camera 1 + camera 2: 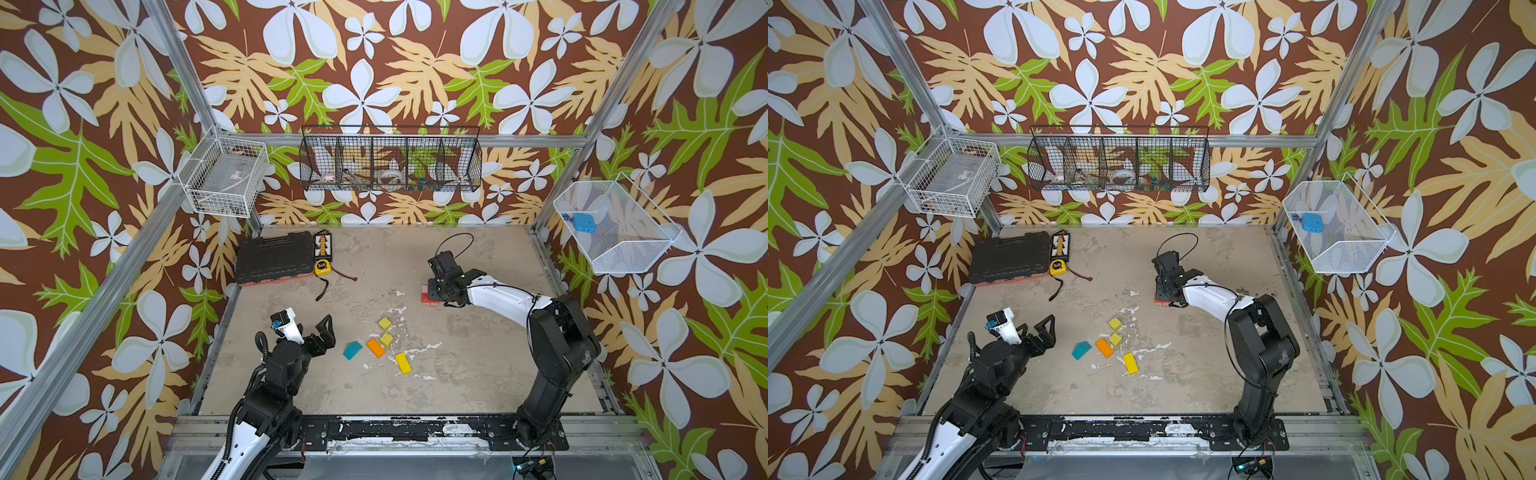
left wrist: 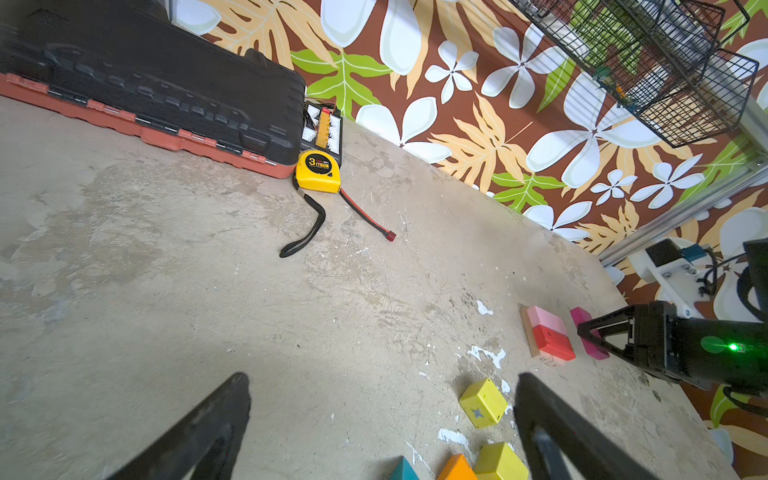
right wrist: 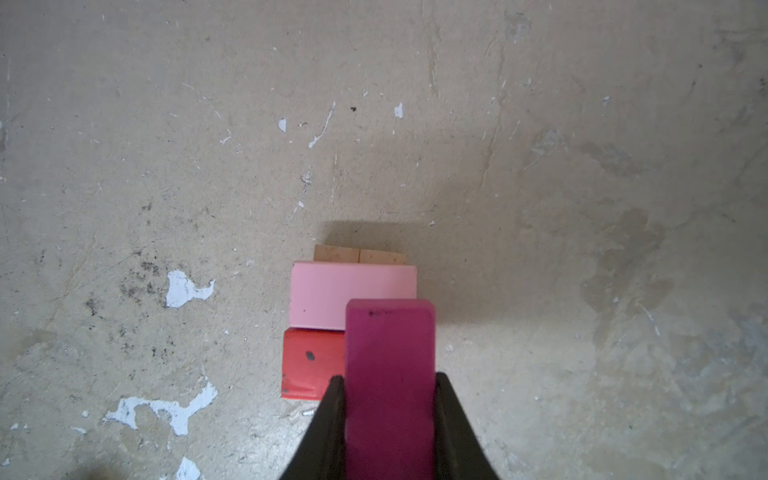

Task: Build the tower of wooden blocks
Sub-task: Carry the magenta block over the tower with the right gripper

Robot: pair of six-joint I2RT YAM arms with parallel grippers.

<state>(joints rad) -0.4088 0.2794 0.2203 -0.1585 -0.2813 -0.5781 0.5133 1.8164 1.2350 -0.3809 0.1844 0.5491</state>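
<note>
Enclosed by aluminium framing (image 1: 189,89) and floral wall covering (image 1: 75,166) in brown, green, tan and white. Floored with a grey-tan table surface (image 1: 478,353), scuffed, stained, chipped white in patches.

Left to right:
- On left wall: white wire basket (image 1: 224,176).
- Far left on table: black tool case (image 1: 274,257), with yellow tape measure (image 1: 323,267) just beside it.
- Near left: left gripper (image 2: 382,378), jaws spread wide, holding nothing.
- Centre, near: loose teal roof piece (image 1: 352,350), orange brick (image 1: 375,347), two yellow-green cubes (image 1: 385,323), yellow brick (image 1: 403,363).
- On far wall: black wire rack (image 1: 390,158).
- Right of centre: tower (image 1: 424,294), made up of tan planks (image 3: 359,253) under pink brick (image 3: 328,297) and red brick (image 3: 311,361).
- At tower: right gripper (image 3: 390,380), pinching magenta brick (image 3: 390,340) by its long sides; contact with tower not determinable.
- On right wall: white mesh basket (image 1: 615,226).
</note>
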